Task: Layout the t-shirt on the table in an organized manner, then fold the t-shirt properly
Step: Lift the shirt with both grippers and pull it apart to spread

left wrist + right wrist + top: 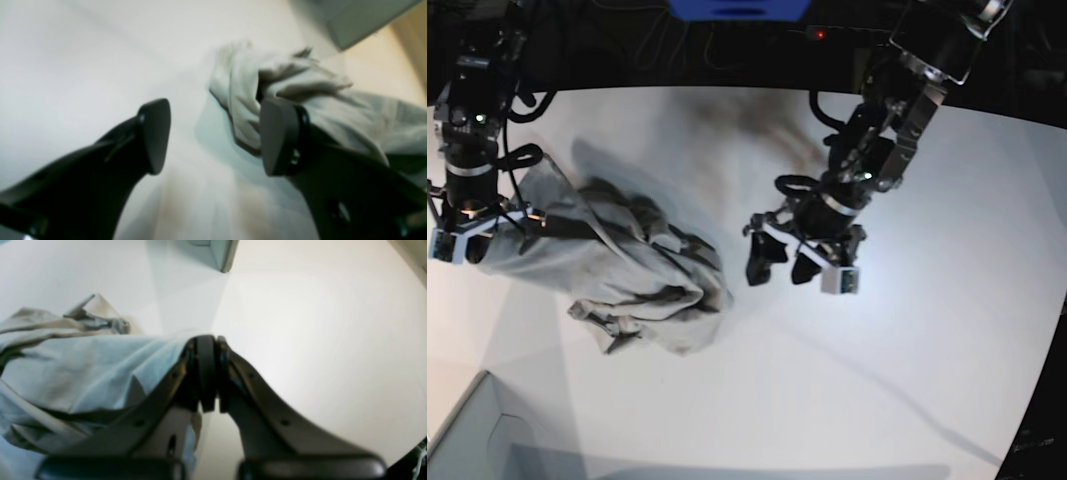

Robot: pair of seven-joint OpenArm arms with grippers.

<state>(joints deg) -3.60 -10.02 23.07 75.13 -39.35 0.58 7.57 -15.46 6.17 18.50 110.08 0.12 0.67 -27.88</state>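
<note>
While the right end effector (209, 373) pinches its black fingers tight on one edge of the soft grey-beige cotton t-shirt (617, 265), the left end effector (777, 262) hangs wide open with nothing in it, just beside the shirt. The shirt lies bunched up and crumpled on the big smooth white desk (907, 340). A grey box corner (467, 440) sits near the desk's edge.
</note>
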